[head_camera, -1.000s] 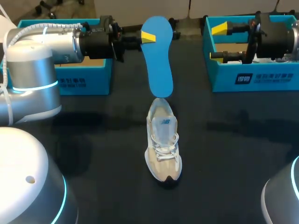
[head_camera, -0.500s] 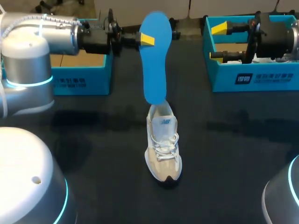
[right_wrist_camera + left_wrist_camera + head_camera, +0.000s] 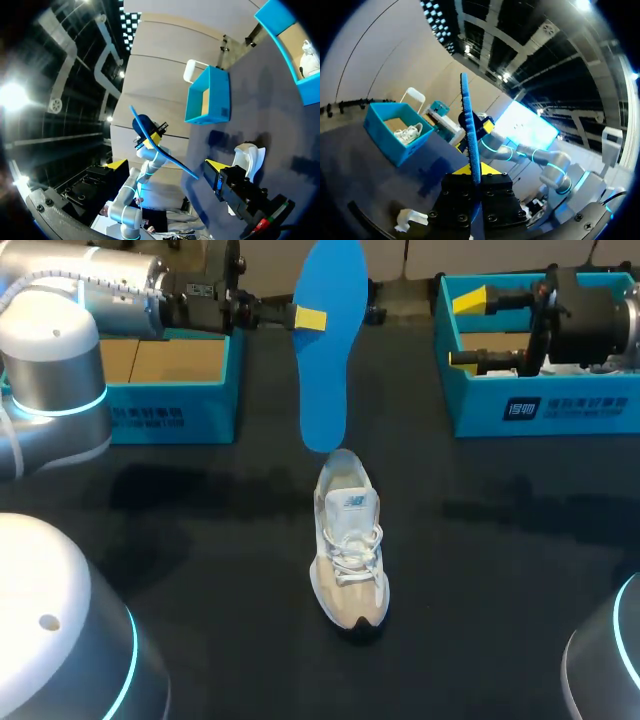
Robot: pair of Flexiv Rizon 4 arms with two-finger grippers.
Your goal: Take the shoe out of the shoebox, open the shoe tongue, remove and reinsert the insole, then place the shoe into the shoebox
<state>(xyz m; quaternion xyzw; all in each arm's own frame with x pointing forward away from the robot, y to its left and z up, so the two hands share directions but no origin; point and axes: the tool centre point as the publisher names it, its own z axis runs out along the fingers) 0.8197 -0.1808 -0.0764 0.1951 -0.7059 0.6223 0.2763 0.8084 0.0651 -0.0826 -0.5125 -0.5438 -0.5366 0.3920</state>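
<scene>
A beige and white shoe [image 3: 350, 545] stands on the dark table, toe toward me, tongue pulled up. My left gripper [image 3: 306, 318] is shut on a blue insole [image 3: 325, 370], which hangs in the air with its lower end just past the shoe's heel. In the left wrist view the insole [image 3: 468, 120] shows edge-on between the yellow tips of the left gripper [image 3: 472, 172]. My right gripper [image 3: 465, 330] stands open and empty over the right blue shoebox [image 3: 540, 405]. From the right wrist view the insole [image 3: 160, 150] and the shoe [image 3: 247, 157] lie ahead of the right gripper [image 3: 167, 165].
A second blue shoebox [image 3: 170, 405] sits at the back left under my left arm. The right shoebox [image 3: 395, 132] holds another white shoe [image 3: 407, 132].
My left arm has turned the insole, and its lower end is still by the shoe's heel. The right arm and the shoe have not moved.
</scene>
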